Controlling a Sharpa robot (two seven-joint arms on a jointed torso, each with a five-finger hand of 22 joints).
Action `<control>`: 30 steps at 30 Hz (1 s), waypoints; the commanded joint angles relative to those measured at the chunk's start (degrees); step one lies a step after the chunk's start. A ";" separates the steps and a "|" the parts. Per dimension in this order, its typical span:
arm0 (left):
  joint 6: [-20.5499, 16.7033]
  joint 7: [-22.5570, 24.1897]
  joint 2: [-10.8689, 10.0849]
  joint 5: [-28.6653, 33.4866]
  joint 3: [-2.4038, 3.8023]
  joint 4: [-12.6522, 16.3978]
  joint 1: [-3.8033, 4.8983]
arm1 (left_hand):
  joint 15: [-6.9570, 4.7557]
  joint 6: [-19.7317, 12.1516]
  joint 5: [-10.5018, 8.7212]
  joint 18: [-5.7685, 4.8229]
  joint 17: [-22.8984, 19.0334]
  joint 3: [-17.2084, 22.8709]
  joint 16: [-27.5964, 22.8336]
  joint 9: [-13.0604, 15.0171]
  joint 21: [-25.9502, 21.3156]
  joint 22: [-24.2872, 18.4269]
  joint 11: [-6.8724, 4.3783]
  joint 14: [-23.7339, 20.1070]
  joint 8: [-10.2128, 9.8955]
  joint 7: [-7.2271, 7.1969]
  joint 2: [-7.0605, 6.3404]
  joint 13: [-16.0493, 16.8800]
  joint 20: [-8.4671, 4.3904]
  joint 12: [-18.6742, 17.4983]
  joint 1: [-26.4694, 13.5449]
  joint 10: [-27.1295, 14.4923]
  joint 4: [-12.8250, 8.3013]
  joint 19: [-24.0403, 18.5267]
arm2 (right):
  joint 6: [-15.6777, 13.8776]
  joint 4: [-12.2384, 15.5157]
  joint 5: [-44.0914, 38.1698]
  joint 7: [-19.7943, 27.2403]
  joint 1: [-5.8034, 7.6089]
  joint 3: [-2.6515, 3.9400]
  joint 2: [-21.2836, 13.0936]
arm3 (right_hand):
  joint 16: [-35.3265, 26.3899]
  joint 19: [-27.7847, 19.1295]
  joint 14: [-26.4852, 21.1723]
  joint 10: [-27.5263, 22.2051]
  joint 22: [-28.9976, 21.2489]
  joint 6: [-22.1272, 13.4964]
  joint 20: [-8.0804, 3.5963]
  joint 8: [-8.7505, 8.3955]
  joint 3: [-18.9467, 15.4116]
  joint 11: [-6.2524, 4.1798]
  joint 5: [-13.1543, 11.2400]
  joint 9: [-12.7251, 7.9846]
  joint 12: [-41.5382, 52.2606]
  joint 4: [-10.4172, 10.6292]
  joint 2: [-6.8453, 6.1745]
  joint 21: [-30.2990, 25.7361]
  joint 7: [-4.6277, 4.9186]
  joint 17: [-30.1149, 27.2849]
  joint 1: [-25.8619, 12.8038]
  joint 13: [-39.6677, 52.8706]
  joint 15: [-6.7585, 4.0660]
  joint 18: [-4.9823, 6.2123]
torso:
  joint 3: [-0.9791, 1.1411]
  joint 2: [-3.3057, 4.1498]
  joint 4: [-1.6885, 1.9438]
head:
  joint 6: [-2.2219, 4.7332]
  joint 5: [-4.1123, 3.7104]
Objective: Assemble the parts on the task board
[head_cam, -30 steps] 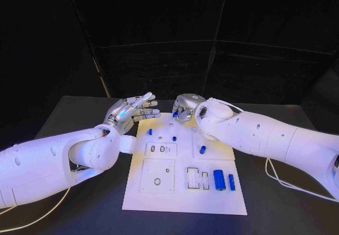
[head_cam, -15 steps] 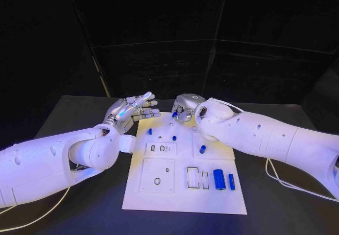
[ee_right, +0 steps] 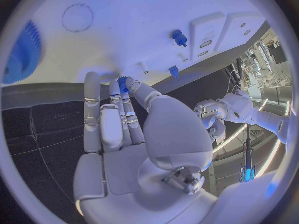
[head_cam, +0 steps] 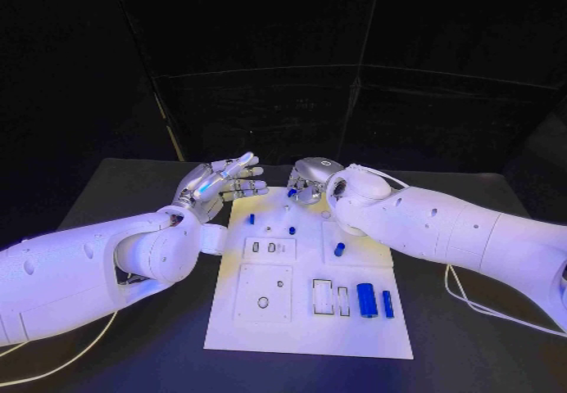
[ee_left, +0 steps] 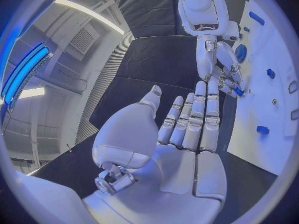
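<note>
Over black table [head_cam: 142,176], spread empty left hand [head_cam: 219,184]; right hand [head_cam: 310,178] pinching blue part [ee_right: 122,83].

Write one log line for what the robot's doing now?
left hand: open, hovering | right hand: pinching small blue part | task board: parts lying on it

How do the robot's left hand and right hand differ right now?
The left hand is open, palm showing and fingers spread, holding nothing; the right hand pinches a small blue part at its fingertips. The left hand hovers off the left far corner of the task board; the right hand is over the board's far edge. Both are silver, on white arms.
</note>
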 commanded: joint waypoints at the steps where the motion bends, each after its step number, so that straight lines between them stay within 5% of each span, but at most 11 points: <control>1: 0.49 0.18 0.04 -0.19 0.03 0.02 0.11 | 0.13 -0.35 0.32 0.65 -0.06 -0.06 -0.28 -0.05 -0.34 -0.06 0.08 0.45 -0.23 2.76 0.22 -0.07 0.01 -0.39 0.52 -0.31 -0.38 0.55 | 0.22 -0.19 0.44 -0.27 0.04 -0.05 0.02 | -1.09 -0.96 0.74 -3.94 -0.14 -3.55 0.74 -1.34 -0.39 1.14 -0.27 -0.60 -1.90 0.68 -1.61 -0.15 0.94 -2.21 -0.64 -0.65 1.23 0.04 | -0.01 0.00 0.02 | 0.00 -0.04; 3: 0.51 0.16 0.03 -0.19 0.03 0.01 0.11 | 0.13 -0.39 0.32 0.65 -0.07 -0.04 -0.31 -0.05 -0.38 -0.09 0.08 0.48 -0.24 2.76 0.28 -0.06 0.01 -0.42 0.54 -0.32 -0.41 0.59 | -0.52 -0.36 0.67 -0.38 0.04 -0.05 0.07 | -3.80 -2.20 -1.14 -8.18 -0.61 -8.28 1.52 -1.40 -1.43 2.22 -1.06 -0.63 -3.21 0.90 -2.85 -1.06 1.48 -7.23 -0.71 -0.66 2.13 0.07 | -0.03 0.00 0.01 | 0.01 -0.05; 6: 0.57 0.11 0.03 -0.19 0.03 -0.03 0.12 | 0.13 -0.39 0.32 0.65 -0.07 -0.04 -0.31 -0.05 -0.38 -0.09 0.08 0.48 -0.24 2.76 0.28 -0.06 0.01 -0.42 0.54 -0.32 -0.41 0.59 | -1.67 -0.61 1.11 -0.47 0.04 -0.05 0.14 | -6.42 -3.62 -3.46 -13.22 -1.31 -18.13 2.31 -1.60 -3.76 2.45 -1.98 -0.87 -3.31 1.34 -3.73 -2.28 1.37 -12.08 -0.05 -0.52 2.48 0.21 | -0.02 0.03 0.03 | 0.00 -0.06; 10: 0.67 0.00 0.05 -0.19 0.03 -0.09 0.13 | 0.13 -0.48 0.32 0.65 -0.07 -0.04 -0.32 -0.06 -0.39 -0.10 0.08 0.48 -0.25 2.77 0.28 -0.06 0.01 -0.43 0.54 -0.33 -0.42 0.60 | -2.89 -0.76 1.56 -0.44 0.04 -0.05 0.15 | -7.60 -4.27 -4.94 -16.01 -1.91 -20.17 2.83 -1.53 -6.29 2.85 -1.93 -0.72 -1.72 2.23 -3.51 -3.09 1.59 -14.94 1.04 -0.19 2.88 0.27 | -0.02 0.02 0.00 | -0.04 -0.08; 19: 0.91 -0.17 -0.05 -0.19 0.03 -0.17 0.18 | 0.13 -0.54 0.32 0.65 -0.07 -0.04 -0.32 -0.06 -0.40 -0.10 0.08 0.48 -0.26 2.77 0.29 -0.06 0.01 -0.43 0.54 -0.33 -0.42 0.60 | -7.63 3.38 3.76 -0.32 0.03 -0.04 -3.97 | -5.63 -3.55 -4.03 -14.53 -2.09 -13.88 2.87 -0.59 -8.88 2.96 0.95 -0.03 4.00 3.31 -2.83 -2.71 2.42 -13.29 2.67 0.81 2.93 0.30 | 0.06 -0.11 -0.26 | 0.19 -0.30; 22: 1.04 -0.20 -0.23 -0.19 0.03 -0.22 0.20 | 0.13 -0.54 0.32 0.65 -0.07 -0.04 -0.32 -0.06 -0.40 -0.10 0.08 0.48 -0.26 2.77 0.29 -0.06 0.01 -0.43 0.54 -0.33 -0.42 0.60 | -9.19 6.82 5.73 -0.59 0.02 0.71 -7.37 | -3.67 -2.73 -2.52 -11.39 -1.89 -10.92 2.80 0.39 -9.33 2.77 2.26 0.37 6.86 4.20 -2.58 -2.04 2.70 -10.31 2.16 1.55 2.77 0.38 | 0.06 -0.22 -0.40 | 0.31 -0.39; 26: 1.04 -0.22 -0.45 -0.19 0.03 -0.39 0.22 | 0.13 -0.54 0.32 0.65 -0.07 -0.04 -0.32 -0.06 -0.40 -0.10 0.08 0.48 -0.26 2.77 0.29 -0.06 0.01 -0.43 0.54 -0.33 -0.42 0.60 | -8.90 11.61 9.24 -1.36 0.01 1.72 -12.56 | -0.52 -1.03 -0.05 -4.28 -1.47 -8.74 1.93 1.39 -9.63 0.95 3.33 0.62 12.11 5.15 -2.65 -0.80 1.47 -4.73 1.77 3.60 1.45 0.55 | 0.21 -0.39 -0.70 | 0.49 -0.57; 30: 1.14 -0.20 -0.57 -0.19 0.03 -0.58 0.23 | 0.13 -0.54 0.32 0.65 -0.07 -0.04 -0.32 -0.06 -0.40 -0.10 0.08 0.48 -0.26 2.77 0.29 -0.06 0.01 -0.43 0.54 -0.33 -0.42 0.60 | -5.96 15.13 12.46 -2.49 0.01 2.27 -17.12 | 2.88 0.97 1.89 1.59 -1.10 -8.40 0.14 1.61 -11.73 -1.01 5.45 0.44 20.36 6.37 -4.49 0.46 -0.19 1.97 0.77 8.50 -0.32 0.43 | 0.36 -0.53 -1.17 | 0.70 -0.96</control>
